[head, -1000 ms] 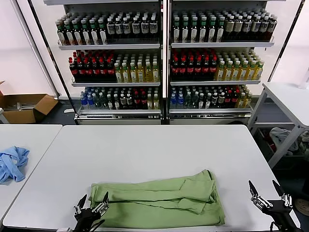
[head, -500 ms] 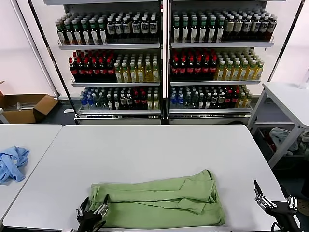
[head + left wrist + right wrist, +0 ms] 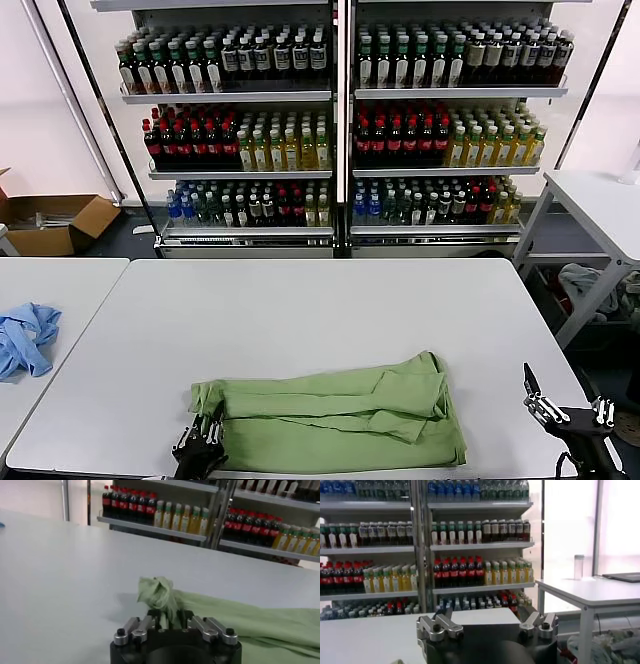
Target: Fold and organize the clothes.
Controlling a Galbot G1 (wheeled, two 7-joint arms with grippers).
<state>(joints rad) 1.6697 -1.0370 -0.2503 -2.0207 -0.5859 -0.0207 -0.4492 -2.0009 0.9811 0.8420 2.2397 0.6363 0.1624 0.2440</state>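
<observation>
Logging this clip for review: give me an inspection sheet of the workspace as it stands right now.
Surface: white table, bare beyond the shirt.
Job's things: green shirt lies folded lengthwise near the front edge, one end bunched up.
Clutter: blue garment crumpled on the side table at the robot's left.
Hands: left hand closing on the shirt's bunched end; right hand open, off the table's right front corner, holding nothing.
Cables: nothing seen.
Surroundings: drink shelves behind, cardboard box on the floor, another white table at right.
</observation>
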